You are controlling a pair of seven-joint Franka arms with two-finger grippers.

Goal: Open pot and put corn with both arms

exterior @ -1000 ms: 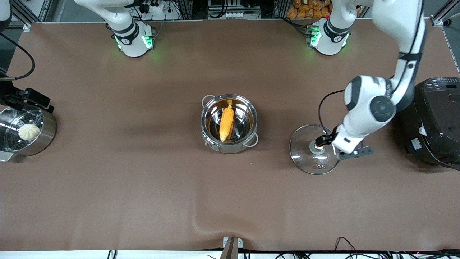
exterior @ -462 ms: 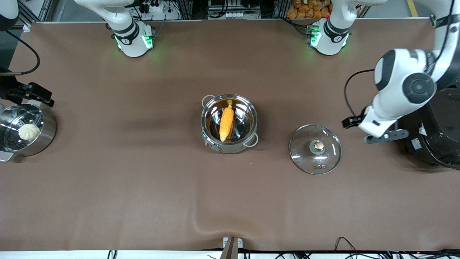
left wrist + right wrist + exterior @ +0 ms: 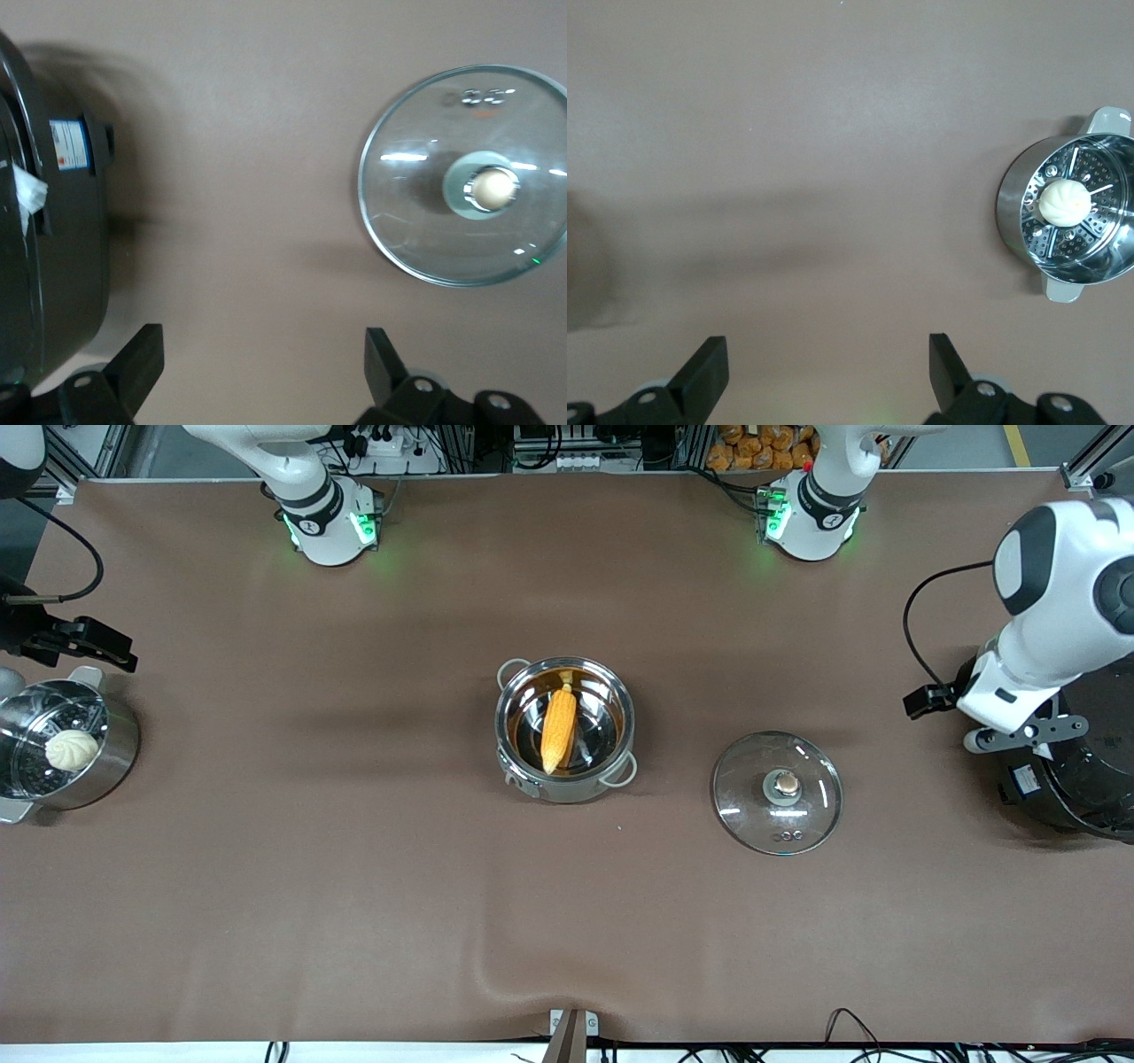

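Observation:
The shiny steel pot [image 3: 567,788] stands open in the middle of the table. The yellow-orange corn [image 3: 558,729] lies inside it. The clear glass lid [image 3: 753,815] lies flat on the table, knob [image 3: 785,784] up, toward the left arm's end; it also shows in the left wrist view [image 3: 416,204]. My left gripper [image 3: 923,701] [image 3: 263,354] is open and empty, up over the table between the lid and the rice cooker. My right gripper [image 3: 97,648] [image 3: 828,359] is open and empty, up over the table by the steamer pot.
A large black rice cooker [image 3: 1076,771] [image 3: 53,221] stands at the left arm's end. A steel steamer pot [image 3: 120,753] [image 3: 1014,212] with a white bun [image 3: 71,750] [image 3: 1063,202] stands at the right arm's end. Brown cloth covers the table.
My left gripper let go of the lid knob and rose away toward the rice cooker. The lid stays on the table. My right gripper drifted a little away from the steamer pot.

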